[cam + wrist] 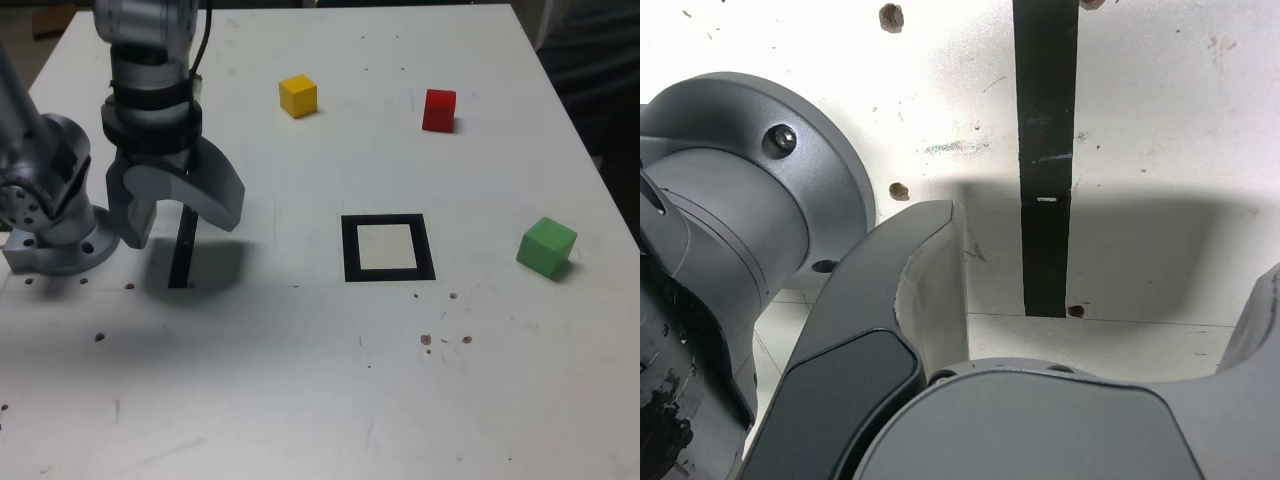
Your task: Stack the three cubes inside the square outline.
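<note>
"Where's the claw (183, 232)?"
"Toward the exterior view's left, above the narrow black strip (183, 250), its fingers spread wide with nothing between them."

"And next, going right?"
"The yellow cube (298, 98), up toward the counter's (250, 400) far edge. Then the square outline (387, 275), with no cube inside it."

"Red cube (439, 110)?"
"Beyond the outline, also toward the far edge. The green cube (547, 247) comes last, near the counter's right edge as the exterior view has it."

"So which way should the claw go?"
"Yellow looks the nearest cube: away to the right and toward the far edge. The claw is raised, so its exact line down is probably a little off from this angle. The wrist view shows no cube, so it should travel across before lowering."

"And green?"
"The longest reach, past the outline."
</note>
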Controlling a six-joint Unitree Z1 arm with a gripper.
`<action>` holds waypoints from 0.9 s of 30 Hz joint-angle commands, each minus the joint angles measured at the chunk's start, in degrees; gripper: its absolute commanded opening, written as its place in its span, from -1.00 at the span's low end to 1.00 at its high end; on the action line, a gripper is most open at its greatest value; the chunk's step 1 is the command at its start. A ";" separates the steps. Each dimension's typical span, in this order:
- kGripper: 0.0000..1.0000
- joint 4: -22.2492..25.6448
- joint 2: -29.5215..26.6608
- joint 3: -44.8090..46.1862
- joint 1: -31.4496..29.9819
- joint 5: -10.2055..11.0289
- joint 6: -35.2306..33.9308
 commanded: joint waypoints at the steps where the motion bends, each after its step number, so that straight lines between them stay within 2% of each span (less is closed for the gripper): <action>1: 0.99 0.00 -0.08 -0.03 0.08 0.11 -0.11; 27: 0.99 0.14 -0.52 -0.68 0.09 0.82 -0.14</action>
